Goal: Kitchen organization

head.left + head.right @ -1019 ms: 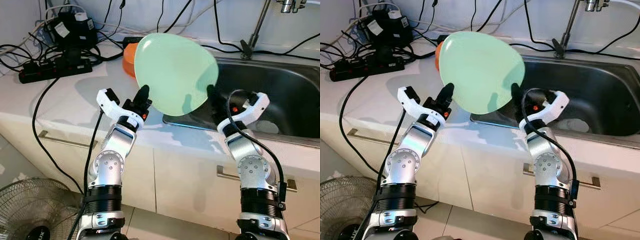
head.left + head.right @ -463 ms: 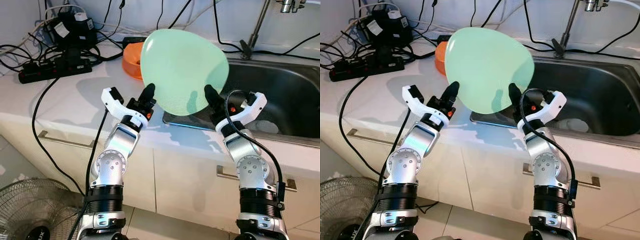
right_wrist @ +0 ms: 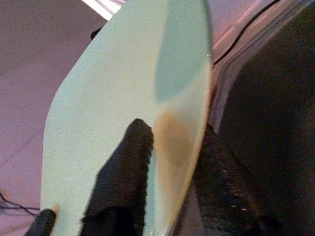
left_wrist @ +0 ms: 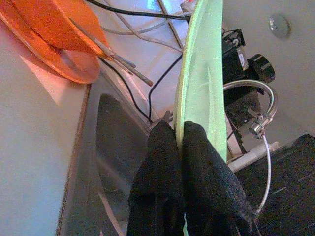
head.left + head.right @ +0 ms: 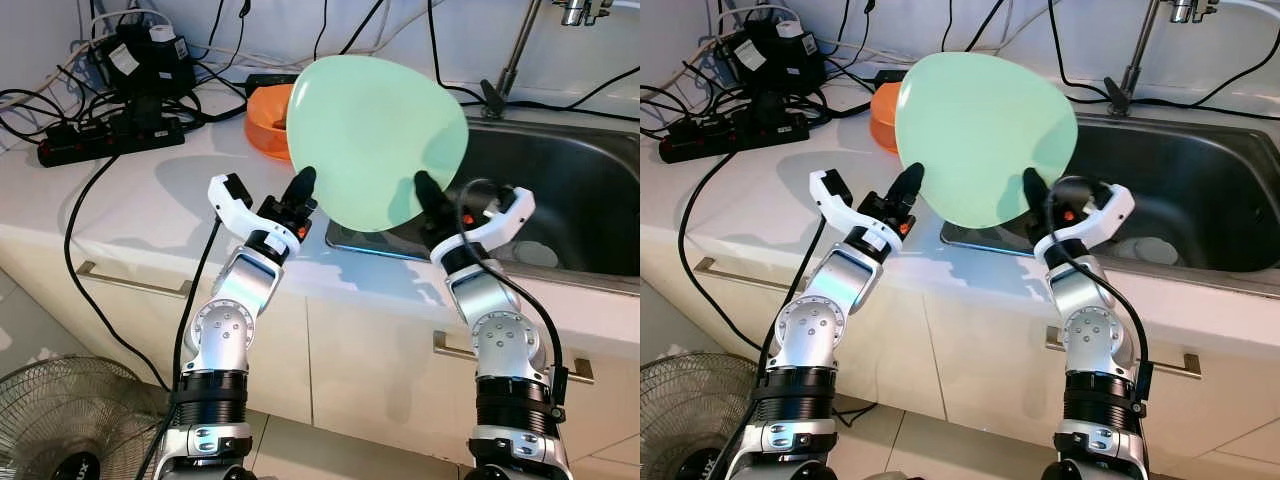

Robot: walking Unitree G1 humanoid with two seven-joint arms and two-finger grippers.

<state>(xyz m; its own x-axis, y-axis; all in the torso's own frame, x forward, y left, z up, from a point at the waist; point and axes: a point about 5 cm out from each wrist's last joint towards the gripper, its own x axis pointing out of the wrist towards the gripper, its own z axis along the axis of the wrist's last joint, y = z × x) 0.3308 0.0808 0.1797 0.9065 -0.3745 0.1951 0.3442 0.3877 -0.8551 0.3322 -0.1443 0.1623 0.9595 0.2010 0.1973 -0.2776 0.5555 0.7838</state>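
Note:
A pale green plate [image 5: 378, 140] stands tilted on edge in the air over the counter's front and the left rim of the steel sink [image 5: 570, 180]. My left gripper [image 5: 300, 192] is shut on the plate's lower left rim; the left wrist view shows both black fingers [image 4: 165, 162] pinching the thin edge of the plate [image 4: 202, 73]. At the lower right rim my right gripper [image 5: 428, 198] is open, with one finger [image 3: 123, 172] across the plate's face [image 3: 128, 83] and the other behind it.
An orange bowl [image 5: 266, 118] with utensils sits on the white counter behind the plate. A power strip [image 5: 110, 140] and tangled cables lie at the back left. The faucet [image 5: 515, 55] rises behind the sink, which holds a pale dish [image 5: 538, 254]. A fan [image 5: 70, 420] stands on the floor.
My left gripper has carried the plate to the right, toward the sink. More of the orange bowl shows behind it.

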